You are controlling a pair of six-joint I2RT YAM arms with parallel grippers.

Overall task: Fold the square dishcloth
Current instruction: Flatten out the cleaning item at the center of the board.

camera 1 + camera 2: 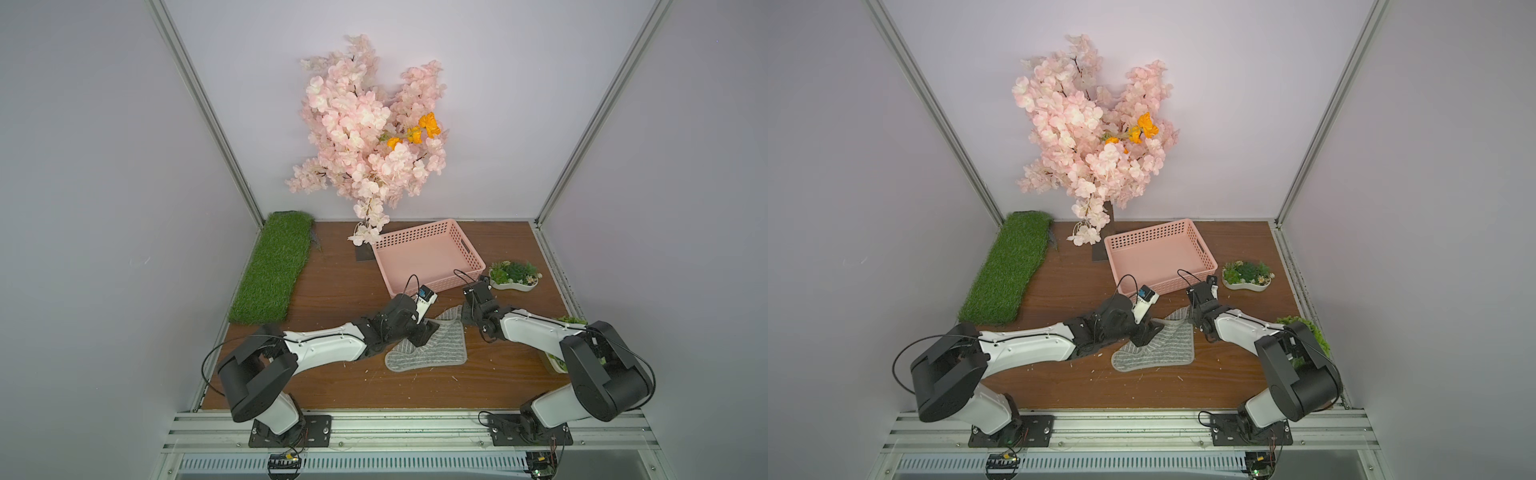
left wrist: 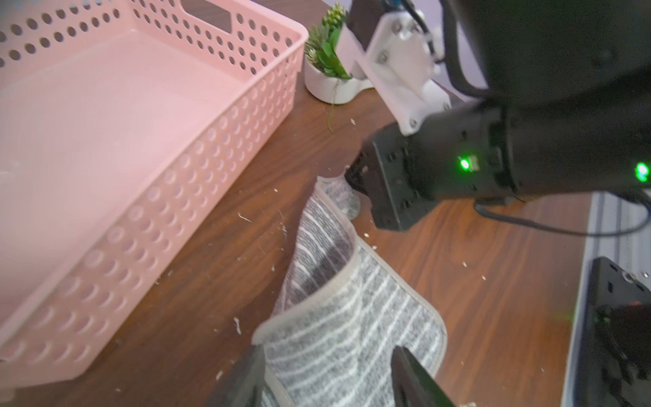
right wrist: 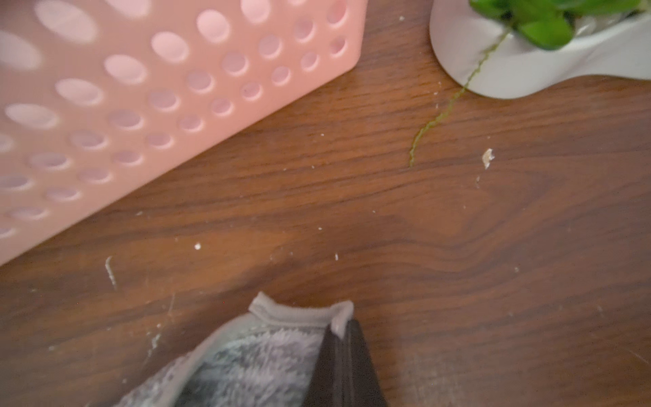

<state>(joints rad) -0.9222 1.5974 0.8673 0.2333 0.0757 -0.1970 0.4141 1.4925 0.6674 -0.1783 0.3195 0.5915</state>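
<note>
The square dishcloth (image 1: 440,349) (image 1: 1167,349) is grey with thin whitish stripes and lies partly doubled over on the wooden table, in front of the pink basket. My left gripper (image 1: 427,332) (image 2: 331,373) is open, its two fingers standing apart over the folded-over flap (image 2: 352,317) without pinching it. My right gripper (image 1: 464,319) (image 3: 347,352) is shut on the cloth's far trimmed corner (image 3: 299,313), holding it low over the table. My left arm hides the cloth's left part in both top views.
The pink basket (image 1: 415,237) (image 2: 246,116) (image 3: 176,88) stands just behind the cloth. A white pot of succulents (image 1: 513,276) (image 3: 493,70) is to its right, a grass mat (image 1: 272,270) at the left, and a blossom tree (image 1: 370,124) at the back. White crumbs dot the wood.
</note>
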